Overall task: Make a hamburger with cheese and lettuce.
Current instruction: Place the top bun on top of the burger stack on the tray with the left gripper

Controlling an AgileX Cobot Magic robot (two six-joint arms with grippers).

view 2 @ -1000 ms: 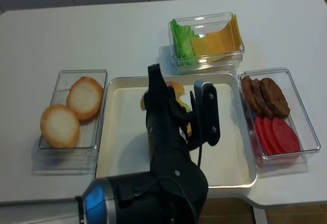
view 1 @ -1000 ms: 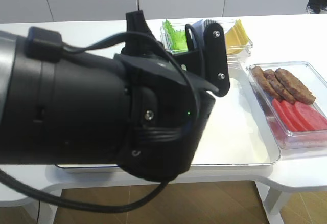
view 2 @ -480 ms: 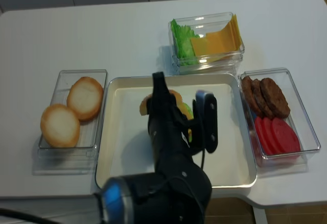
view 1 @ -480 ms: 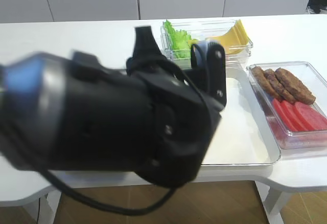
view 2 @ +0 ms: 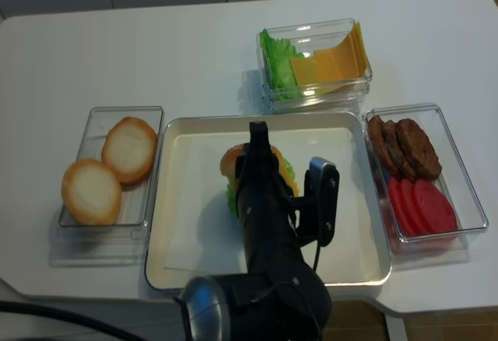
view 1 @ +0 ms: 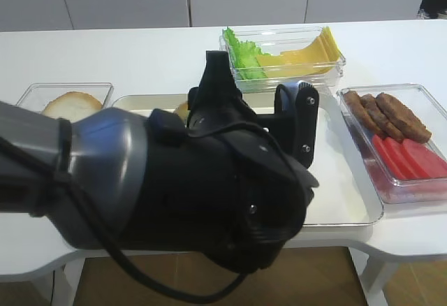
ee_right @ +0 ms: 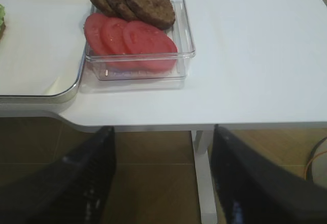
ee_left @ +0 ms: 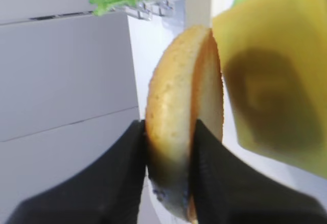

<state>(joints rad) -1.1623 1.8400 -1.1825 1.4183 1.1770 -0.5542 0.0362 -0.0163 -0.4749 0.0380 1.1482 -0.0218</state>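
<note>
Low over the tray (view 2: pixel 179 201), left fingers (ee_left: pixel 127 173) pinch a bun top (ee_left: pixel 179 132) level above the cheese (ee_left: pixel 265 81).

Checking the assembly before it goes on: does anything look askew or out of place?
Yes. In the left wrist view, the left gripper pinches the top bun by its edge, roughly flat over the cheese. Overhead, the bun looks off-center on the hamburger. The trays look tidy.
</note>
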